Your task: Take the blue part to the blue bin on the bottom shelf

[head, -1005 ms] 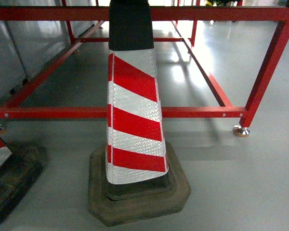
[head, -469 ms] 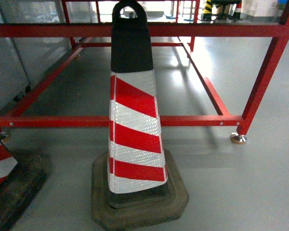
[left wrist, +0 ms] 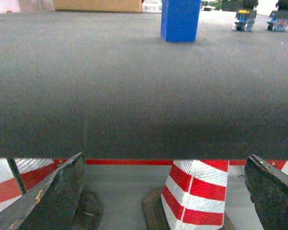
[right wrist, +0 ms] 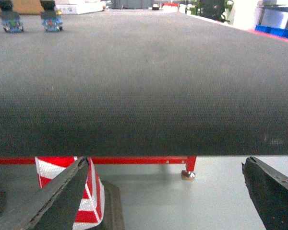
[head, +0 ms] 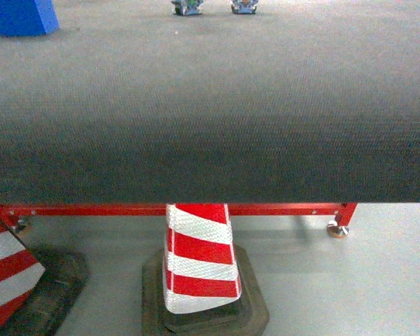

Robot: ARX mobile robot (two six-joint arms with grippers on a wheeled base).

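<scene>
The blue part (head: 21,15) is a small dark blue block standing at the far left of a dark grey mat-covered table top (head: 210,105). In the left wrist view the blue part (left wrist: 180,20) stands well ahead, slightly right of centre. My left gripper (left wrist: 165,196) is open below the table's near edge, with nothing between its fingers (left wrist: 57,196). My right gripper (right wrist: 163,196) is also open and empty at the same edge. Neither gripper shows in the head view. The blue bin and the bottom shelf are out of the head view.
Two small push-button parts (head: 187,7) (head: 243,6) sit at the table's far side. A red-and-white striped cone (head: 199,259) stands on the floor before the red frame (head: 266,208), and a second cone (head: 7,266) stands at the left.
The head view has risen: before it showed only the cone and the red frame, now the dark table top fills most of it and the blue part shows.
</scene>
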